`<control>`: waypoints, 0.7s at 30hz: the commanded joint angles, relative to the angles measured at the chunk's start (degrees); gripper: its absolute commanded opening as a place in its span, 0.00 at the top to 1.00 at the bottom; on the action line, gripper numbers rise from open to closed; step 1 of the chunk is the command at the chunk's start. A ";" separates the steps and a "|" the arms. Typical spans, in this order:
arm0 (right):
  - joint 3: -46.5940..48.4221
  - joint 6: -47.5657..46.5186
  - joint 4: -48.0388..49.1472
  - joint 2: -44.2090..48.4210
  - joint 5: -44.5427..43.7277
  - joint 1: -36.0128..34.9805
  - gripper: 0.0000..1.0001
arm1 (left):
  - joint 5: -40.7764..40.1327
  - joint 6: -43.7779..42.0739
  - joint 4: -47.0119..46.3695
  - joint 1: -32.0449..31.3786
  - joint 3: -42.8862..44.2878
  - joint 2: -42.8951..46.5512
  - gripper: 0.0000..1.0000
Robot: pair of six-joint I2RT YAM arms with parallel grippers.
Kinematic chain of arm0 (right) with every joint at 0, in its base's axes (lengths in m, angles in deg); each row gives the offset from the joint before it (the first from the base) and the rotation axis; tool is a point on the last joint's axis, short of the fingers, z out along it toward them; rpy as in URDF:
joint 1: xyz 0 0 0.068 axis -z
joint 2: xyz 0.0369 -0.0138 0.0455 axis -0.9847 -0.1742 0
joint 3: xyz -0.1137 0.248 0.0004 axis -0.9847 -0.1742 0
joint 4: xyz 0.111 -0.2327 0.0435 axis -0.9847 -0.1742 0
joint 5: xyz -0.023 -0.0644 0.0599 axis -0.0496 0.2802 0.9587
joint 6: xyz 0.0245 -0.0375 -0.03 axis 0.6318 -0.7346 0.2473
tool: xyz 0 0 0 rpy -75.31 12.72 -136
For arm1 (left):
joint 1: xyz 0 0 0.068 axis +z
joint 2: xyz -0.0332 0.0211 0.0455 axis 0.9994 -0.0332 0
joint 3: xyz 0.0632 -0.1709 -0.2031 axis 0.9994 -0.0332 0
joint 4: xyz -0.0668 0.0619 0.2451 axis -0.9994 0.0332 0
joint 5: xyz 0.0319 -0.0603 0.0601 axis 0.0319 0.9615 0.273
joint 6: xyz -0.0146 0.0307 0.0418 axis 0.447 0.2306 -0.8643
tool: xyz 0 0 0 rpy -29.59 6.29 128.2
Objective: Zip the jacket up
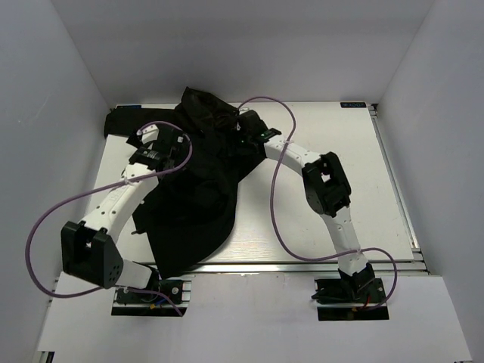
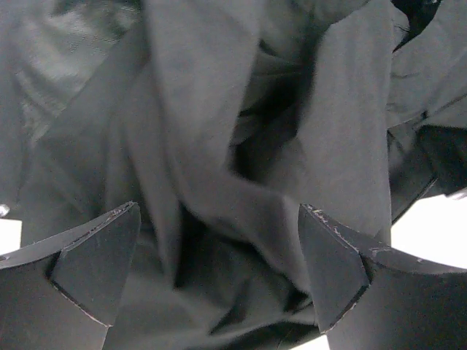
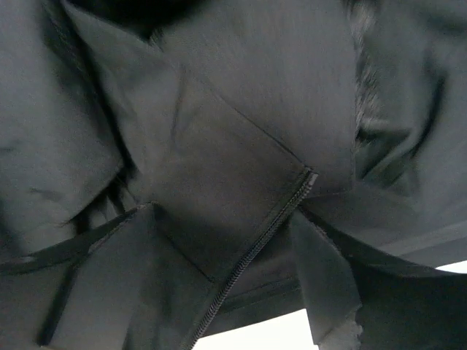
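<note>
The black jacket (image 1: 198, 181) lies crumpled on the left half of the table, its hood bunched at the back. My left gripper (image 1: 160, 142) is over its left sleeve area. In the left wrist view it (image 2: 219, 255) is open, with folds of jacket fabric (image 2: 241, 146) between and below the fingers (image 2: 332, 266). My right gripper (image 1: 253, 133) is at the jacket's upper right edge. In the right wrist view it (image 3: 222, 270) is open around a fabric edge carrying the zipper teeth (image 3: 270, 222). No slider shows.
The white table (image 1: 325, 128) extends to the right of the jacket. White walls enclose the back and both sides. Purple cables (image 1: 276, 204) loop off both arms above the table. The table's white edge shows under the jacket (image 3: 255, 332).
</note>
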 commanded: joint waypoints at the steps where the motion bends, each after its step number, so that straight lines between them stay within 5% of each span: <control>1: -0.51 5.17 0.95 2.44 0.36 -0.49 0.26 | 0.98 -2.63 -5.06 0.76 2.33 -1.51 0.02; 4: -9.73 7.02 5.51 5.60 -0.69 -0.49 0.44 | 3.16 -3.07 -7.35 0.85 1.10 -2.93 0.02; 5: -16.11 8.15 6.75 8.84 -1.21 -0.49 0.67 | 3.78 -3.42 -7.71 0.85 0.84 -3.63 0.02; 7: -23.17 8.34 11.30 15.50 -2.01 -0.40 0.98 | 5.11 -3.51 -8.76 0.85 -0.56 -3.90 0.02; 11: -43.64 9.65 18.96 30.19 -3.67 -0.40 1.00 | 5.64 -4.73 -10.08 0.85 -2.15 -3.64 0.07; 16: -66.31 12.30 19.86 50.92 -7.54 -0.49 1.00 | 6.42 -7.90 -11.75 0.85 -5.21 -2.41 0.29; 19: -66.63 9.15 17.15 54.30 -7.63 -0.40 1.00 | 6.51 -8.78 -14.55 0.94 -7.15 -2.40 0.45; 21: -64.70 7.56 15.91 53.61 -5.27 -0.49 0.81 | 7.56 -9.22 -15.62 1.03 -8.04 -3.02 0.55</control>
